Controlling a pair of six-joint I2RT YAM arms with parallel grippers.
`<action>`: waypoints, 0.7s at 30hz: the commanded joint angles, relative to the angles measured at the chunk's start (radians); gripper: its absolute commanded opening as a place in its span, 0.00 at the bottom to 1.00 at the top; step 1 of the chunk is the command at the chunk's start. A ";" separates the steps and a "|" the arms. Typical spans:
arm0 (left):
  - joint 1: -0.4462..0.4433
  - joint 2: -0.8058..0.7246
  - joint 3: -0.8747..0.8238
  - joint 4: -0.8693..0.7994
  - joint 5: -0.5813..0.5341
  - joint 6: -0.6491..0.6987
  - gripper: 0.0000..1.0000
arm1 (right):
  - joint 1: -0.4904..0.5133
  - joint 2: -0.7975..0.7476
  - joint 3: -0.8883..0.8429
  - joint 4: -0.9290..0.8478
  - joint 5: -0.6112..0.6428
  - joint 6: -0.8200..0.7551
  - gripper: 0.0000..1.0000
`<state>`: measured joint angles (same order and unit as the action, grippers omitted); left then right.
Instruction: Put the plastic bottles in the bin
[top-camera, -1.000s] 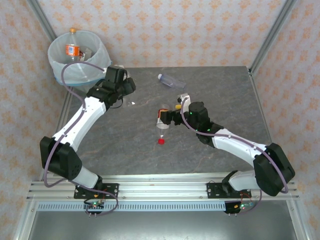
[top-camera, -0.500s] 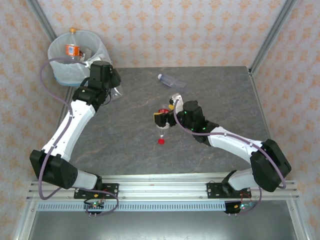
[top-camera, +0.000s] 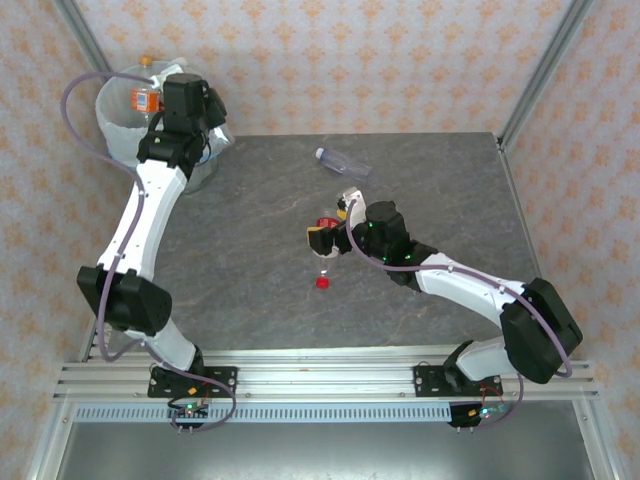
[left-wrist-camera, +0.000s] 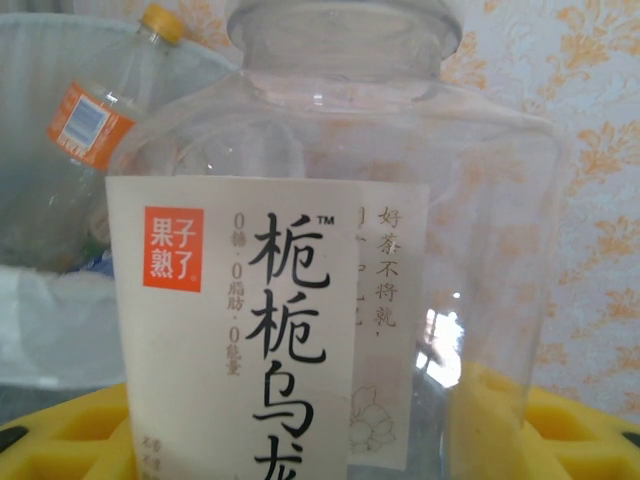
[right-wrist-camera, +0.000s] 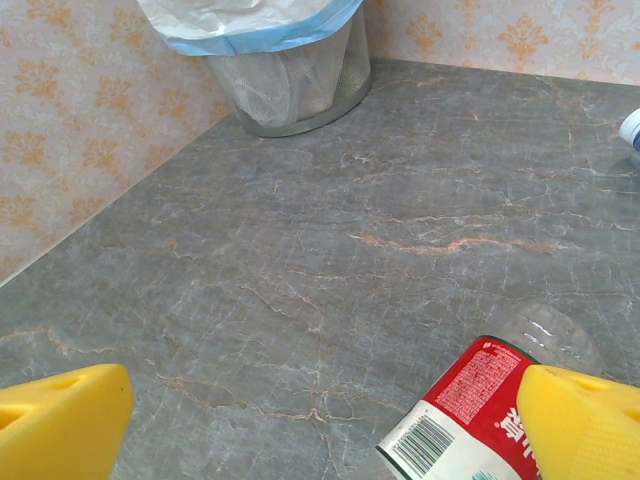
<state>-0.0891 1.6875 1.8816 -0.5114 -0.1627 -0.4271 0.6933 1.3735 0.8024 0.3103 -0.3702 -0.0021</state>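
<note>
Holding white-label bottle (left-wrist-camera: 330, 250) in left fingers (left-wrist-camera: 80, 440) at bin (top-camera: 115, 125) rim; next, reach over and let go. Hovering above red-label bottle (right-wrist-camera: 465, 405) with right fingers (right-wrist-camera: 60, 420) wide open, gripping nothing.

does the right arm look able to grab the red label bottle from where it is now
Probably yes. The right gripper stands open well above the table, and the red-label bottle lies below its fingers. Only bare stone surrounds it, so the way looks free.

lighting is bright, even and diffuse. shadows on the table (top-camera: 250, 270) are faint. the white-labelled bottle (left-wrist-camera: 330, 300), close to the left wrist lens, looks soft, with glare spots.
</note>
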 joint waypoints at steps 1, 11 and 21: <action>0.040 0.066 0.148 -0.040 0.036 0.051 0.00 | 0.006 -0.011 0.020 -0.002 0.018 -0.012 0.99; 0.161 0.295 0.549 -0.141 0.068 0.115 0.00 | 0.006 -0.070 -0.033 0.006 0.070 -0.006 0.99; 0.173 0.400 0.672 -0.033 -0.170 0.269 0.00 | 0.006 -0.102 -0.061 0.009 0.094 0.000 0.99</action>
<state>0.0910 2.0506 2.4802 -0.5919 -0.2184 -0.2325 0.6933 1.2953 0.7563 0.3069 -0.2962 -0.0017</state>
